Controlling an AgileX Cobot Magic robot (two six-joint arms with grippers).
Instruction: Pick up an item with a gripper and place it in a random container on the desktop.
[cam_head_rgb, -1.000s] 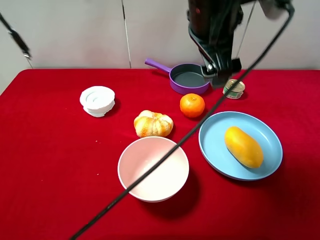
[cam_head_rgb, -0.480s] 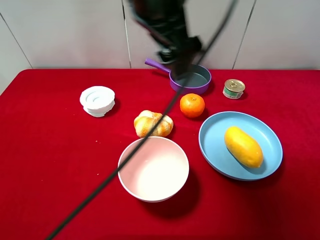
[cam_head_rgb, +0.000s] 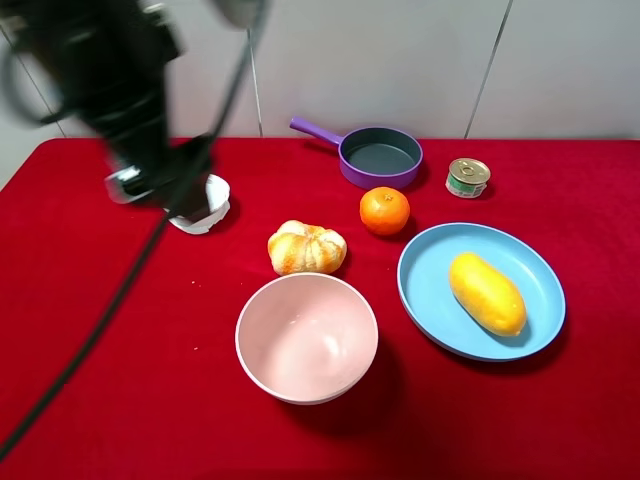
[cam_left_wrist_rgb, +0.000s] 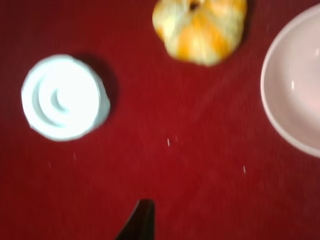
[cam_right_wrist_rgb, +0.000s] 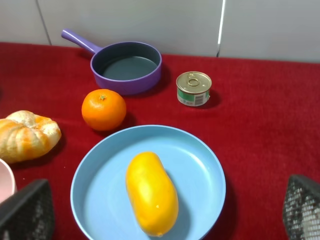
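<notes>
Over the desk's (cam_head_rgb: 90, 330) far-left part the left gripper (cam_head_rgb: 160, 185) hangs blurred above the red cloth, partly covering a white round lid (cam_head_rgb: 200, 205); a black cable (cam_head_rgb: 100, 310) trails from it toward the near-left corner. The wrist view shows only one dark fingertip (cam_left_wrist_rgb: 140, 222) with bare cloth under it, so the jaws stand spread wide and hold nothing. The near-left stretch of the desk lies bare up to its left edge.

Toward the middle, a ridged tan bread roll (cam_head_rgb: 306, 248) sits just beyond a deep pink bowl (cam_head_rgb: 306, 337), close to its far rim but apart from it. A round tangerine (cam_head_rgb: 385, 211) lies right of the roll, and behind it, near the desk's far edge, a small purple pan (cam_head_rgb: 378, 157) points its handle left. A small tin can (cam_head_rgb: 467, 177) stands right of the pan.

On the right half, the light-blue plate (cam_head_rgb: 440, 320) lies flat with red cloth showing all round its rim. The mango (cam_head_rgb: 487, 292) rests inside it, near the plate's centre, set at a slant. It is smooth, oblong and deep yellow, shading orange on one side.

The right gripper (cam_right_wrist_rgb: 160, 220) shows two dark padded fingers (cam_right_wrist_rgb: 25, 215) far apart, one on either side of the plate, gripping nothing.
</notes>
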